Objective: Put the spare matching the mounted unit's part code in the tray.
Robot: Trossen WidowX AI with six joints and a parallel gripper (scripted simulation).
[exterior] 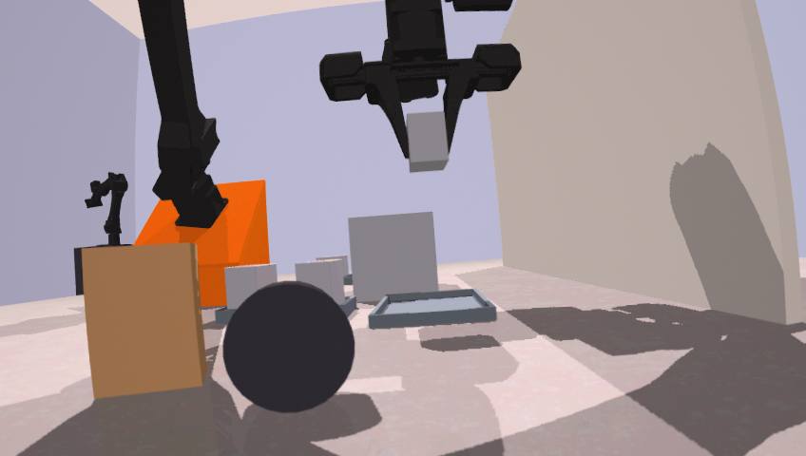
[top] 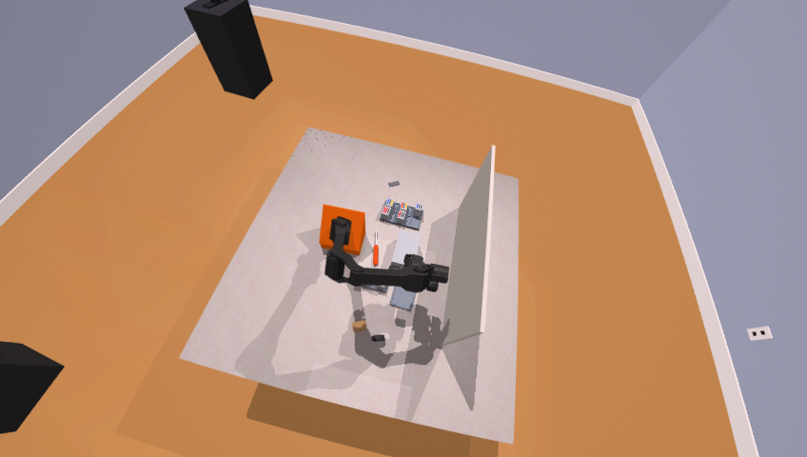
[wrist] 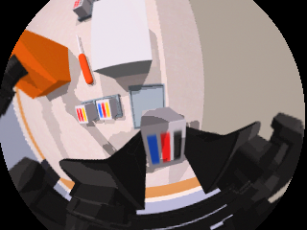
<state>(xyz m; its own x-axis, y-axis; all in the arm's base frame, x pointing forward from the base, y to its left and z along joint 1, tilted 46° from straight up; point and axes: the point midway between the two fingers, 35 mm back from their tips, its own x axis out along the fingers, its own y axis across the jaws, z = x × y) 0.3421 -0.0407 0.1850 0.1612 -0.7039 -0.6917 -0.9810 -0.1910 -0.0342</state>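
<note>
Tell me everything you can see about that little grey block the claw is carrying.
The grey block is a small, matte box. The wrist view shows blue, red and black stripes on its top face. The gripper is shut on it, one black finger on each side, holding it upright in the air. It hangs high above the shallow grey-blue tray, touching nothing but the fingers.

I work in a bare test room, like a small lab. My desk (top: 243, 317) is a pale square that stands alone on an orange floor (top: 141, 187), with plain grey walls (top: 509, 28) all round. A tall black stand holds another robot arm. A wall plug (top: 759, 333) is the only homely thing. A big flat board (top: 469, 248) stands upright on my desk
</note>
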